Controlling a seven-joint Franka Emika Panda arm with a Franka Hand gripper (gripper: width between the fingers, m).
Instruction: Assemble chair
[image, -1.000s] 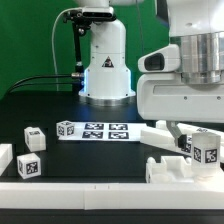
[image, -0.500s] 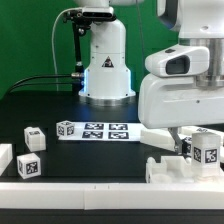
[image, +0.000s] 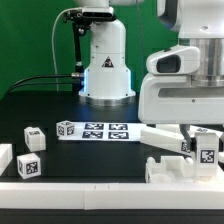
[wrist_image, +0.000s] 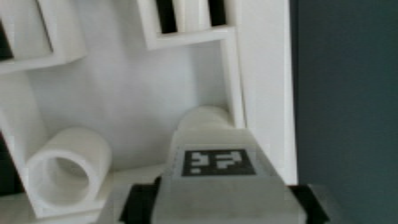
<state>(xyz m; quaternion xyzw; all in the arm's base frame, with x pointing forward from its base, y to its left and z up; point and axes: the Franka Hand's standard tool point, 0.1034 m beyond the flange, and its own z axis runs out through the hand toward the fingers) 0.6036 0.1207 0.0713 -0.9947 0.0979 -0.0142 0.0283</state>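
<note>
1. The gripper (wrist_image: 217, 198) stands partly open. Its dark fingers (wrist_image: 139, 206) sit one on each side of a tagged chair part (wrist_image: 217, 150), close against its sides. I cannot tell whether they actually clamp it.
2. That part is a white block lying between the fingers. A square black-and-white tag is on the face turned toward the wrist camera.
3. Under the part and reaching out past the fingertips lies a slotted chair panel (wrist_image: 125, 90), white with dark slots at its far end.
4. A round hollow chair piece (wrist_image: 63, 170) lies on the panel, near the tagged part and off to one side of the gripper.
5. In the exterior view the arm (image: 180, 90) hangs low over the black bench (image: 60, 105). Just under it are a slanted white bar (image: 160, 136) and a tagged block (image: 207, 150).
6. Well apart from the gripper, toward the exterior view's left, lie two loose chair pieces (image: 33, 138) (image: 28, 166). The small tagged cube (image: 67, 128) and the marker board (image: 100, 131) lie between them and the gripper.
</note>
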